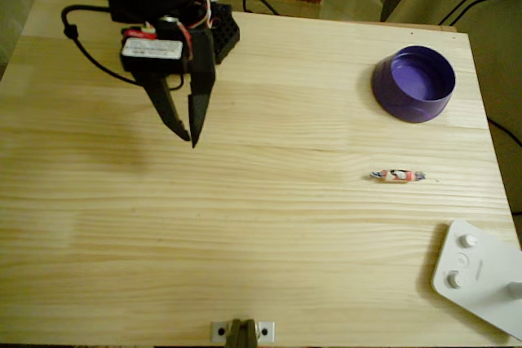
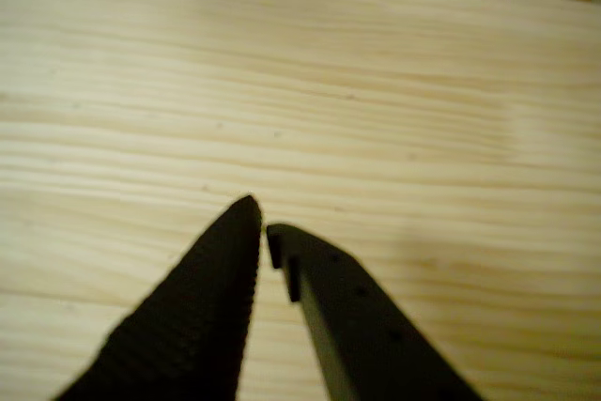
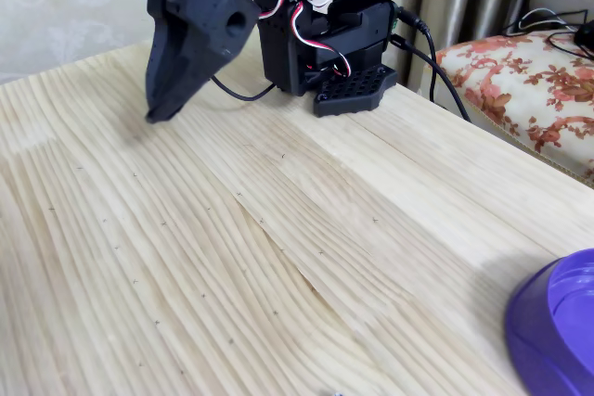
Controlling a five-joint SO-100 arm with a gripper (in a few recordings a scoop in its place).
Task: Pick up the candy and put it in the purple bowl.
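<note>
Haven't even started the reach yet, lol

My pincer (image 1: 189, 132) hangs over bare table (image 1: 245, 234) near my base, tips nearly together, holding nothing. The candy (image 1: 397, 175) lies well off to the right in the overhead view, just below the purple bowl (image 1: 413, 83). Next I'd guess: swing over, open up, drop onto it.

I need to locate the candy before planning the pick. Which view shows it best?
The overhead view: the candy lies whole on the bare table, below the purple bowl. The wrist and fixed views give nothing usable of it.
</note>
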